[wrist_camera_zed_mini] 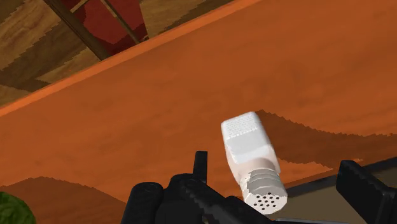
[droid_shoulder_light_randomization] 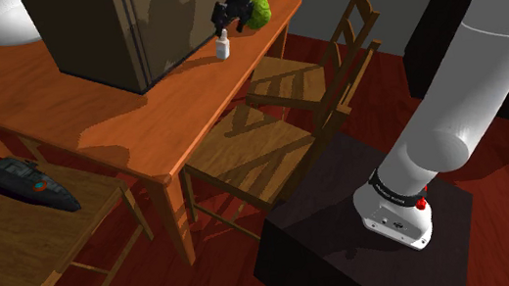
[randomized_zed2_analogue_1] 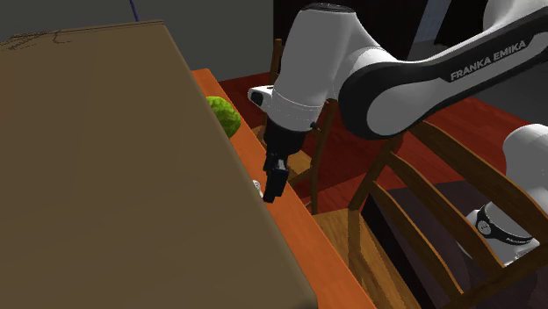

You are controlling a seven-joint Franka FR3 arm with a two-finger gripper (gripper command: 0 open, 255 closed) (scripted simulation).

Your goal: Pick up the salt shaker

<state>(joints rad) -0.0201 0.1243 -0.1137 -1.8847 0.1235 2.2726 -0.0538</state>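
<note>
The arm's fingers (wrist_camera_zed_mini: 366, 191) hang spread and clear of the white shaker (wrist_camera_zed_mini: 249, 153), which stands upright on the bench (wrist_camera_zed_mini: 127, 121) just beside the box (droid_shoulder_light_randomization: 101, 26), apparently lined up so a descent and pinch can follow.

The orange wooden counter (droid_shoulder_light_randomization: 128, 132) carries a big brown box (droid_shoulder_light_randomization: 101, 26), with a white salt shaker (droid_shoulder_light_randomization: 222, 46) standing just beside it and a green vegetable (droid_shoulder_light_randomization: 260, 8) near.

Table (wrist_camera_zed_mini: 127, 108) shows smooth, orange-brown wood grain; salt shaker (wrist_camera_zed_mini: 249, 149) looks matt white, cap perforated; chair (droid_shoulder_light_randomization: 244, 158) is grained wood too.
</note>
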